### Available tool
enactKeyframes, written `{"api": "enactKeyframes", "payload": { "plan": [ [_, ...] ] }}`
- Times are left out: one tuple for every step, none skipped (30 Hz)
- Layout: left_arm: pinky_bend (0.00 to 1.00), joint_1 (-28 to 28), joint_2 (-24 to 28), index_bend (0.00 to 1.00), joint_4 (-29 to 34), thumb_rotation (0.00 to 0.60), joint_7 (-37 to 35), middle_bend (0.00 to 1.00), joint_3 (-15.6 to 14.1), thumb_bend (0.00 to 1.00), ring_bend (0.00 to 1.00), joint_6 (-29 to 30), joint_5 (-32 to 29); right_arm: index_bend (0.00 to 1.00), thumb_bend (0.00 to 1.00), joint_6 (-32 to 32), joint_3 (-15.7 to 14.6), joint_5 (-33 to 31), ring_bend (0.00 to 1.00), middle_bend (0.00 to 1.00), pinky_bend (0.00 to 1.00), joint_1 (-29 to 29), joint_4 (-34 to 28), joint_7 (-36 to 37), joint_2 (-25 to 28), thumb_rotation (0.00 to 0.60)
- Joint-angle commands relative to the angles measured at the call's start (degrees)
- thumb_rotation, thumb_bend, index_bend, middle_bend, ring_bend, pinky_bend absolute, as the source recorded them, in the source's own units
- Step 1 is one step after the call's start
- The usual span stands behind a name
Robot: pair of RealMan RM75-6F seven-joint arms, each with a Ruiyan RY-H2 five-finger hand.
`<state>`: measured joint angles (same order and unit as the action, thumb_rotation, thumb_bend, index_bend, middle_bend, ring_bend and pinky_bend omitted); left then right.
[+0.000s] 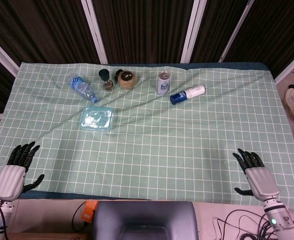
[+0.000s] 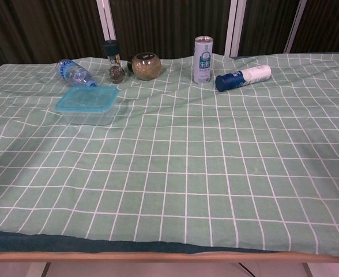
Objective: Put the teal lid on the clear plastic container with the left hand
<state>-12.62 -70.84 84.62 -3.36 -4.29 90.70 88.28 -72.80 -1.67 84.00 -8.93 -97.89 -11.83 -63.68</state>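
water bottle (image 1: 82, 87) lying | grinder (image 1: 105, 80) | round jar (image 1: 127, 79) | can (image 1: 163, 82) upright | blue-capped bottle (image 1: 187, 94) lying

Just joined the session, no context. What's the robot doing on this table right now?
Nothing is being handled at this moment. The teal lid already sits on the clear plastic container, on the left part of the checked tablecloth. The left hand is at the near left edge of the table, fingers spread, holding nothing. The right hand hovers open at the near right edge. Along the far side are a water bottle, a round jar, a can and a lying blue-capped bottle, all untouched.
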Motion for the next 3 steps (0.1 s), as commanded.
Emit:
{"api": "enactKeyframes", "payload": {
  "plan": [
    [0.00,0.08,0.29,0.00,-0.09,0.600,-0.51,0.00,0.12,0.25,0.00,-1.33,0.90,0.00,0.20,-0.26,-0.22,0.29,0.00,0.00,0.00,0.21,0.05,-0.01,0.03,0.600],
    [0.00,0.10,0.22,0.00,-0.12,0.600,-0.54,0.00,0.23,0.25,0.00,-1.47,1.03,0.00,0.20,-0.26,-0.26,0.34,0.00,0.00,0.00,0.23,0.08,0.17,0.10,0.600],
    [0.00,0.15,0.11,0.00,-0.16,0.600,-0.57,0.00,0.42,0.25,0.00,-1.53,1.22,0.00,0.20,-0.31,-0.25,0.40,0.00,0.00,0.00,0.25,0.14,0.44,0.21,0.600]
  ]
}}
